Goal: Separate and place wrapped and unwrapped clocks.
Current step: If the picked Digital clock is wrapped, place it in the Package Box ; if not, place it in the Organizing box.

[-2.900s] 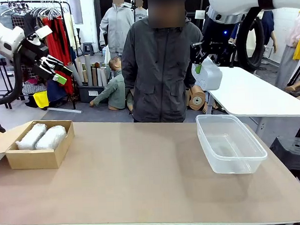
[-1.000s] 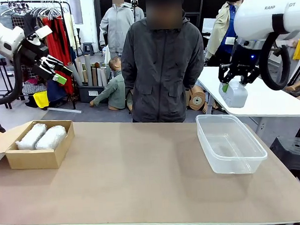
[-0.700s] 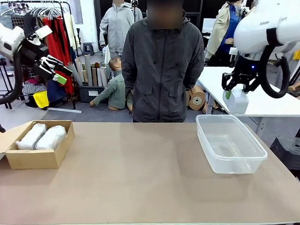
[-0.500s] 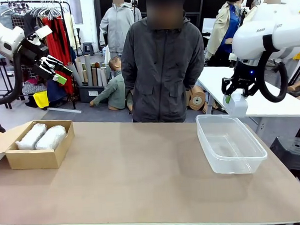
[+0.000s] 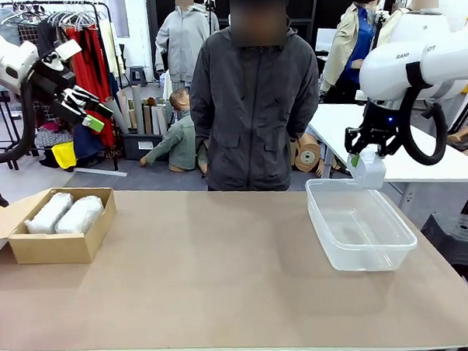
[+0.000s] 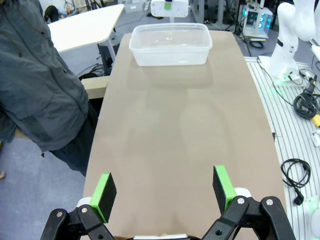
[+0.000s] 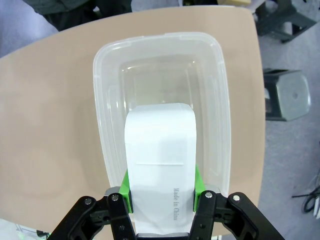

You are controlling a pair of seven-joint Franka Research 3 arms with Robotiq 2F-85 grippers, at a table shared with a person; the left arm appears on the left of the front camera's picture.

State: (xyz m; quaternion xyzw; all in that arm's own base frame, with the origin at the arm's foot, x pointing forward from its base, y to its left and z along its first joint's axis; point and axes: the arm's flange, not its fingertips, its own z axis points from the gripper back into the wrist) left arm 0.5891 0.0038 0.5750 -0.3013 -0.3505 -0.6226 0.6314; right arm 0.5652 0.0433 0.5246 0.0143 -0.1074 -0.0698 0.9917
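Two bubble-wrapped clocks (image 5: 65, 215) lie side by side in the brown cardboard box (image 5: 54, 247) at the table's left. The bare white clock (image 5: 369, 171) hangs from my right gripper (image 5: 365, 159), which is shut on it just above the far end of the clear plastic tub (image 5: 359, 224). In the right wrist view the white clock (image 7: 161, 155) sits between the green pads (image 7: 125, 188), with the tub (image 7: 108, 90) below it. My left gripper (image 5: 90, 110) is raised high at the far left, open, with nothing between its fingers (image 6: 103, 196).
A person in a dark jacket (image 5: 254, 105) stands at the far side of the table, arms down. A white table (image 5: 404, 149) stands behind the tub at the right. The bare tabletop (image 5: 214, 262) stretches between box and tub. Cables (image 6: 300, 102) lie on the floor beside the table.
My right arm has carried the white clock down and toward the tub's far end. The left arm and the box have not moved.
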